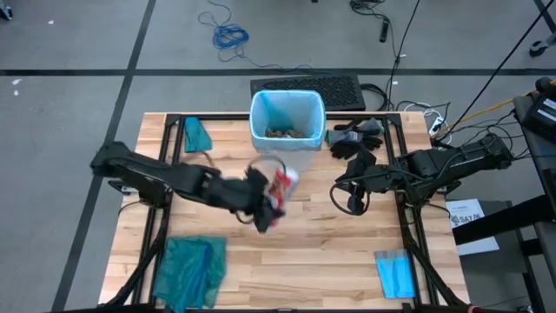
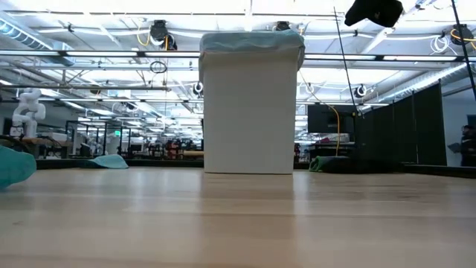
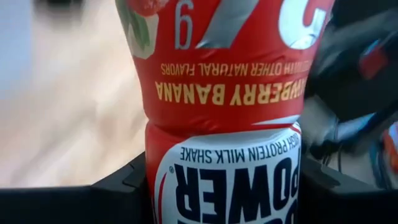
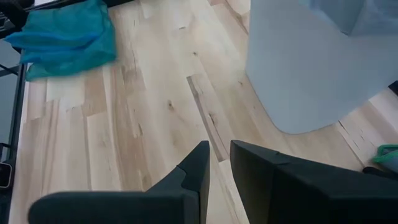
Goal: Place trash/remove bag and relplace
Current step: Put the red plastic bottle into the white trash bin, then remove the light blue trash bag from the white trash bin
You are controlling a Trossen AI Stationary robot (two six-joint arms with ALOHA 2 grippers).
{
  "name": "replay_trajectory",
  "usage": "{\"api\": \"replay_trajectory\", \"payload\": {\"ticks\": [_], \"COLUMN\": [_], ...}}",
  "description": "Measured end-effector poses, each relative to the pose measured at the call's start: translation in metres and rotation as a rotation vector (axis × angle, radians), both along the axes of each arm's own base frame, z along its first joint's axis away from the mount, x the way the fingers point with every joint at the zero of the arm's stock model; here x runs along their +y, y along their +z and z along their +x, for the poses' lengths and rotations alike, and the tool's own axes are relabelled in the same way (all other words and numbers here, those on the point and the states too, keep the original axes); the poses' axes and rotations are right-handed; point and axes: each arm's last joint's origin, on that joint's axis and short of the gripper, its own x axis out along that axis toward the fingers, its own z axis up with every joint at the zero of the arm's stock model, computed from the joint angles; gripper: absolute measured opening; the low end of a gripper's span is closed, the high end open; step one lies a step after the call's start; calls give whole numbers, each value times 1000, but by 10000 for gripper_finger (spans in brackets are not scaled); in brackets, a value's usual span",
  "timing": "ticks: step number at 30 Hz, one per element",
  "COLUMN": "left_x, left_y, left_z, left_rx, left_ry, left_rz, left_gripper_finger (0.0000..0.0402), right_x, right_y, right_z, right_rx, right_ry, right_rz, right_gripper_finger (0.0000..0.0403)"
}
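Observation:
A red-and-white small bottle (image 1: 283, 183) is in my left gripper (image 1: 263, 207), above the table's middle and just near of the bin; it fills the left wrist view (image 3: 224, 93). The white bin (image 1: 287, 117) stands at the far middle, lined with the light-blue bag (image 1: 261, 109), whose rim folds over the bin's top (image 2: 251, 43). Brown scraps of trash (image 1: 285, 133) lie inside it. My right gripper (image 4: 214, 168) hangs slightly open over the wood to the right of the bin, holding nothing. My left gripper pinches the bottle between its two fingers (image 3: 127, 186), on the white-labelled part (image 3: 163, 180) below the red band. The fingers come from the table's left and lie across the bottle. The bottle sticks out past them toward the bin, lifted clear of the table.
A teal-green plastic bag (image 1: 189, 269) lies at the near left, and a small teal piece (image 1: 198, 135) at the far left. A folded blue sheet (image 1: 395, 272) lies at the near right. Black gloves (image 1: 356, 135) sit right of the bin, with a keyboard (image 1: 304, 87) behind it.

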Motion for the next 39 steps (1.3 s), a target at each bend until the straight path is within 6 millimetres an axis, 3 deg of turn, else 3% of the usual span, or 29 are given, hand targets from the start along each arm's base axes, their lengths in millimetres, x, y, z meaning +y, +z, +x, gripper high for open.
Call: {"api": "replay_trajectory", "payload": {"ticks": [6, 10, 16, 23, 32, 39], "left_x": [39, 77, 140, 181, 202, 203], "left_y": [76, 94, 78, 44, 33, 33], "left_z": [-13, -8, 10, 37, 38, 37], "left_rx": [-340, -340, -247, -135, -90, -87], "left_ry": [172, 237, 303, 233, 254, 269], "left_rz": [326, 487, 531, 554, 489, 463], "left_gripper_finger": [230, 230, 230, 262, 358, 372], "right_x": [0, -1, -4, -10, -11, -11], "right_y": [1, 8, 21, 29, 30, 30], "right_z": [0, -3, -15, -26, -31, -31], "right_rx": [-8, -68, -167, -220, -230, -225], "right_ry": [3, -1, -16, -45, -52, -51], "right_rz": [-1, 13, 50, 50, 71, 70], "right_gripper_finger": [56, 56, 56, 56, 56, 56]}}
